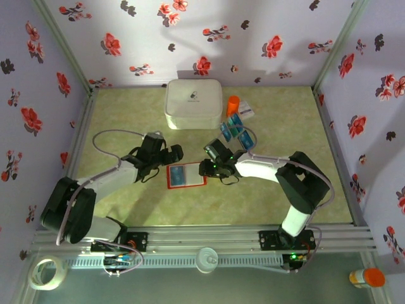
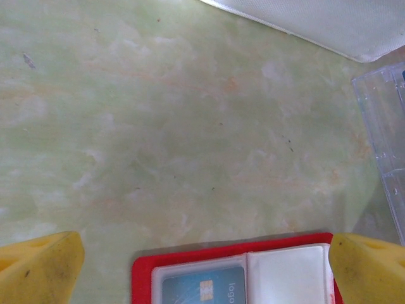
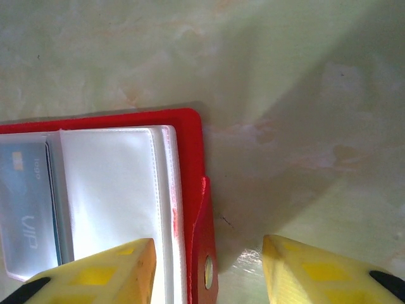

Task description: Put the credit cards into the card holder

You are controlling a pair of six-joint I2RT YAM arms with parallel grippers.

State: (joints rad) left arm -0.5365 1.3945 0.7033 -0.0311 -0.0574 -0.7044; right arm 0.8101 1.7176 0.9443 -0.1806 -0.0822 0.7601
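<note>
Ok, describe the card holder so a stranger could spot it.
Find the big white rounded box at the back of the green table. Toward the near edge, between the left hand and right hand, lies the card holder: the only flat red-edged square, open, pale inside.

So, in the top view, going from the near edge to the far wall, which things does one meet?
Tape roll → card holder → credit cards → orange cylinder.
</note>
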